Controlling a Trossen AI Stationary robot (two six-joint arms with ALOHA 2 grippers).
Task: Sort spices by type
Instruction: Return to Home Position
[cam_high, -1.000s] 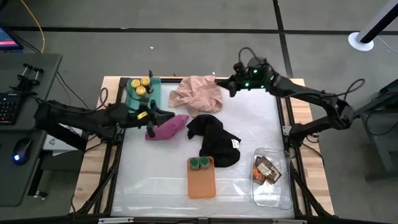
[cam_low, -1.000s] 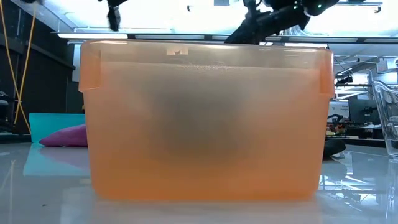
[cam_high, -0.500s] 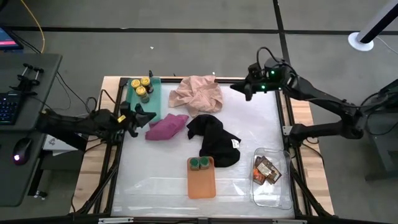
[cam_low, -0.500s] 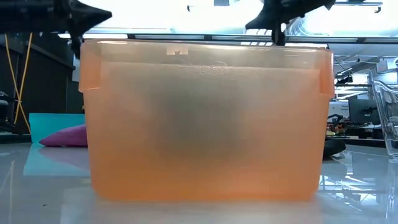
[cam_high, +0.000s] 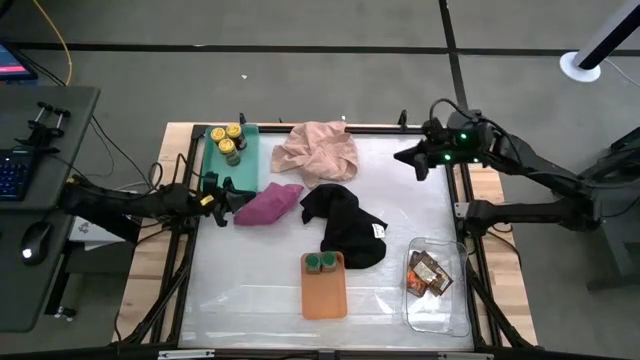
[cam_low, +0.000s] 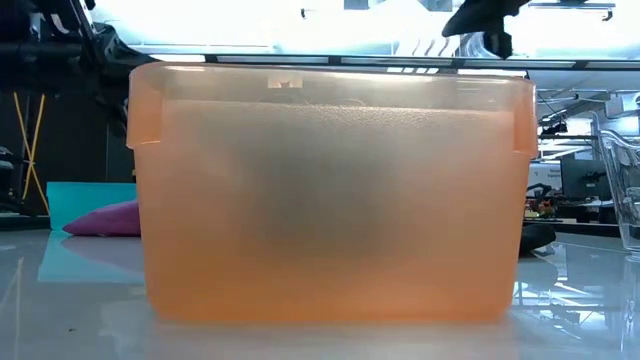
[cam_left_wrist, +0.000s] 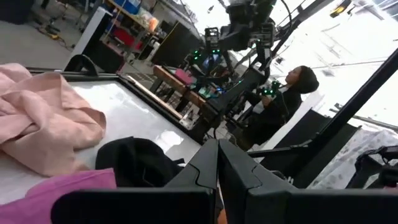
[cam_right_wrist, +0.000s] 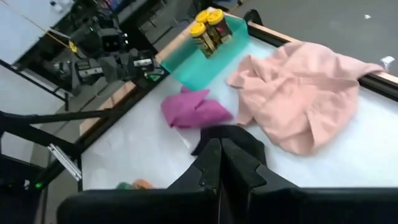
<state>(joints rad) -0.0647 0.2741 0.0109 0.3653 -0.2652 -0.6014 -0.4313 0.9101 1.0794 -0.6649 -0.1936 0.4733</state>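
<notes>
- At the bench's (cam_high: 400, 220) left edge, left fingers (cam_high: 226, 190) together, empty.
- Right fingers (cam_high: 403, 157) together, raised near the right edge.
- Yellow jars (cam_high: 227, 140) in green tray (cam_high: 246, 162), green jars (cam_high: 320, 262) in orange tray (cam_high: 324, 295), packets (cam_high: 426, 272) in clear tray (cam_high: 442, 312).

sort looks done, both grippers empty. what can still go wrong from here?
1. The left gripper, shut, sits beside the magenta cloth and green tray; a careless move could snag the cloth or nudge the yellow-lid jars.
2. The black cloth reaches the orange tray by the green-lid jars; tugging it may shift them.
3. The clear tray holding the packets sits near the table corner.
The right gripper, shut, hangs clear.
</notes>
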